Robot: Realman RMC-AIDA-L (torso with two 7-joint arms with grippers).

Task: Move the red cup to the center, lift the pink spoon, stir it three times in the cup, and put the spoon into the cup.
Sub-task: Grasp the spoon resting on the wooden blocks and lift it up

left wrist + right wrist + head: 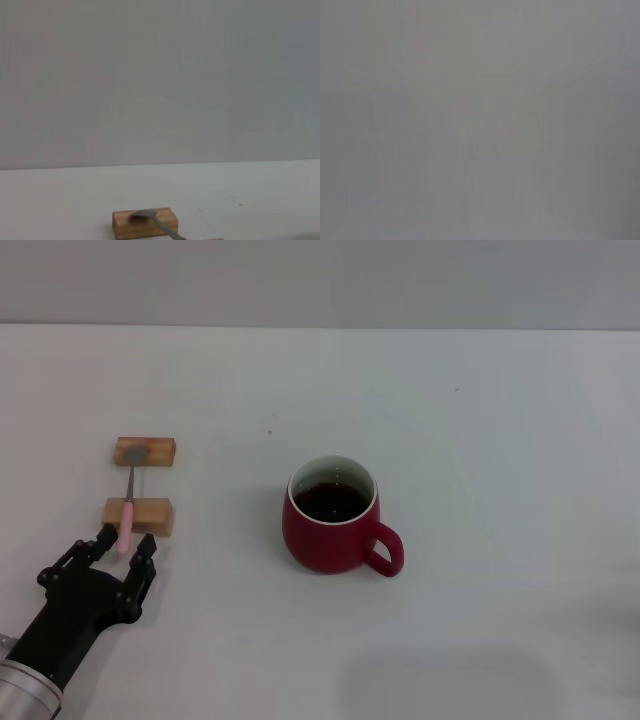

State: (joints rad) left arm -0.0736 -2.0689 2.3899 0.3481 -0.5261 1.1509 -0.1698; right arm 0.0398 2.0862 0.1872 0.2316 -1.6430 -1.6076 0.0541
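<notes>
The red cup stands upright near the middle of the white table, with dark liquid inside and its handle pointing to the front right. The pink spoon lies across two wooden blocks at the left, its grey bowl on the far block and its pink handle over the near one. My left gripper is open at the handle's near end, one finger on each side of it. The left wrist view shows the spoon's bowl resting on the far block. The right gripper is out of view.
The far wooden block and the near wooden block hold the spoon off the table. The far block also shows in the left wrist view. A grey wall runs behind the table's far edge.
</notes>
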